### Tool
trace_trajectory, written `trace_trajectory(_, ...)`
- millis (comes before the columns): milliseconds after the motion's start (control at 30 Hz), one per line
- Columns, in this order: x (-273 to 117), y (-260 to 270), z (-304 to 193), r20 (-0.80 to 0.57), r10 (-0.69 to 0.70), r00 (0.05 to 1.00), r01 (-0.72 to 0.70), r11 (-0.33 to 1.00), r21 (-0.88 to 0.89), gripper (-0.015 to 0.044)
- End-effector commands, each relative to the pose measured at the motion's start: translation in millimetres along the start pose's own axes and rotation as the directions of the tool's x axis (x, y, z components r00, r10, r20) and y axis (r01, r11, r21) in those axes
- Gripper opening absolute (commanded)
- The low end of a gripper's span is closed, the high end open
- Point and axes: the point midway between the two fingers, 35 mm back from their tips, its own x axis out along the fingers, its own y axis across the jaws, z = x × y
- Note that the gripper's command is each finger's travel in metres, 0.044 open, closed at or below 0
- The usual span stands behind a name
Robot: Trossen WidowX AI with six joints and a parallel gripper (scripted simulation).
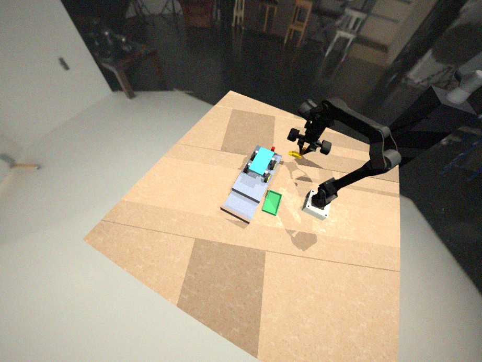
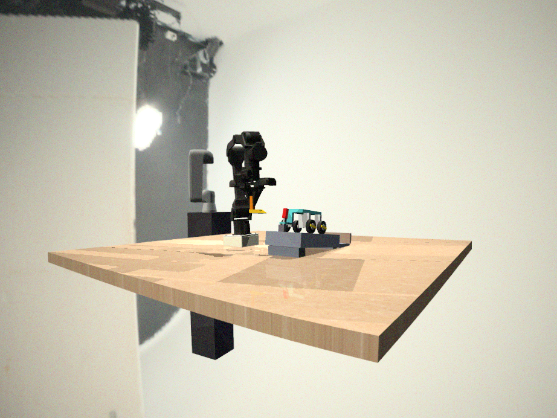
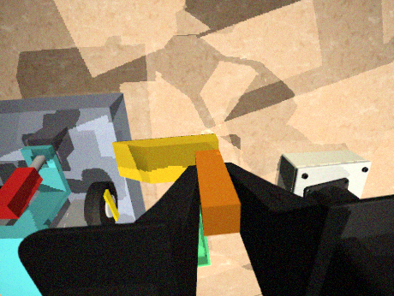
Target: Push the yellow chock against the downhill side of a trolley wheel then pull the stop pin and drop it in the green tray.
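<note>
Yellow chock (image 1: 295, 154) (image 2: 257, 211) (image 3: 164, 158) is hanging aloft, my gripper (image 1: 302, 152) (image 2: 253, 208) (image 3: 210, 171) pinching its orange handle (image 1: 303, 149) (image 2: 251, 202) (image 3: 217, 184); chocking is pending, probably needing a careful carry downhill of a wheel (image 1: 266, 178) (image 2: 321, 226) (image 3: 100, 204).

Raised yellow chock (image 2: 257, 211), trolley (image 2: 304, 211) on ramp (image 2: 284, 239)

Wooden chair (image 1: 297, 24) near white chair (image 1: 347, 29), dark floor (image 1: 249, 58), pale wall (image 2: 382, 112)
</note>
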Motion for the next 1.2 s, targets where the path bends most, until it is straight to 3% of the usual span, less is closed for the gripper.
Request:
trace_trajectory(0,-0.3,-0.5,0.4,0.001,-0.004,1.0,0.004,0.989,-0.147,0.0)
trace_trajectory(533,-0.3,-0.4,0.4,0.001,-0.004,1.0,0.004,0.766,-0.642,0.0)
trace_trajectory(1167,-0.3,-0.4,0.4,0.001,-0.006,1.0,0.002,0.22,-0.976,0.0)
